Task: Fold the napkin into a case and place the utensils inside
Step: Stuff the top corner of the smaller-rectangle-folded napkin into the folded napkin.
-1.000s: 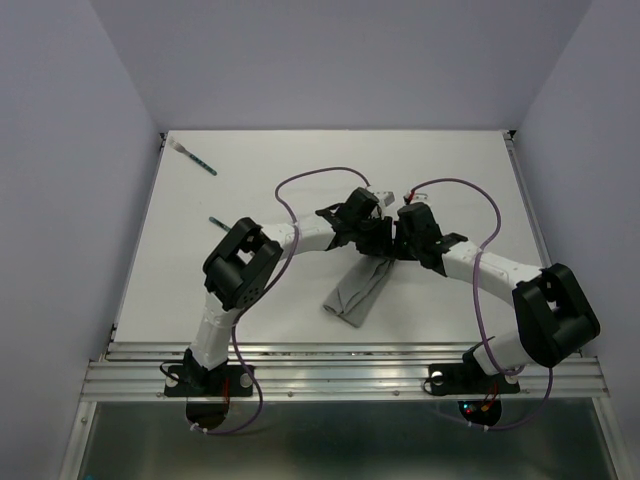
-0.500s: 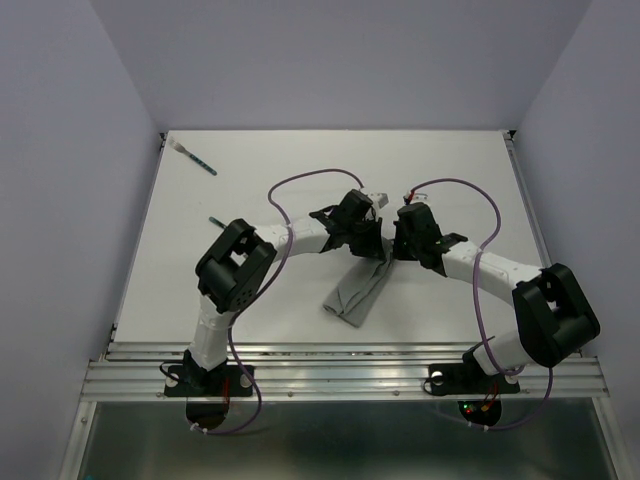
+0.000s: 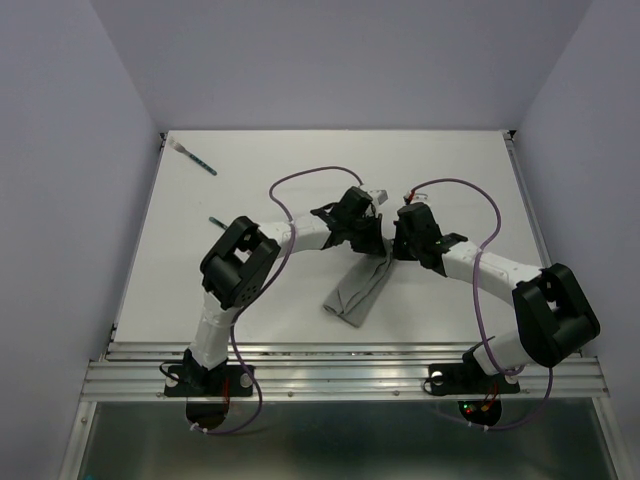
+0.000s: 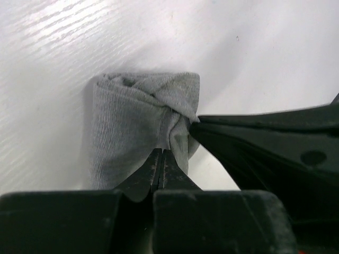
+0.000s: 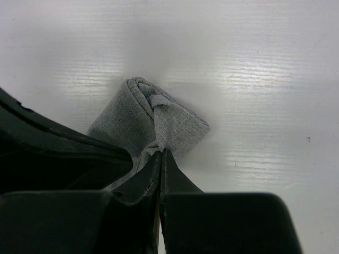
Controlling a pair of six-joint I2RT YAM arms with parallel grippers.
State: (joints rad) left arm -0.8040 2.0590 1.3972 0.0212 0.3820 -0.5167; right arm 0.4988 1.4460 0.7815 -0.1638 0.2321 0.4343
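Observation:
The grey napkin (image 3: 358, 292) lies as a narrow folded strip running from the table's middle toward the near edge. Both grippers meet over its far end. In the left wrist view my left gripper (image 4: 160, 152) is shut, its tips pinching the bunched cloth (image 4: 135, 121). My right gripper (image 5: 160, 152) is shut on the twisted cloth end (image 5: 159, 119) too. From above, the left gripper (image 3: 373, 248) and right gripper (image 3: 398, 250) sit nearly touching. One teal-handled utensil (image 3: 197, 159) lies at the far left corner. A second utensil (image 3: 217, 221) peeks out beside the left arm's elbow.
The white table (image 3: 480, 180) is walled by pale panels at the left, back and right. Purple cables (image 3: 300, 182) loop above both forearms. A metal rail (image 3: 340, 370) runs along the near edge by the arm bases.
My left gripper has closed on the napkin's far end and its elbow has shifted slightly. The right gripper has stayed shut in place, and the napkin strip has not moved.

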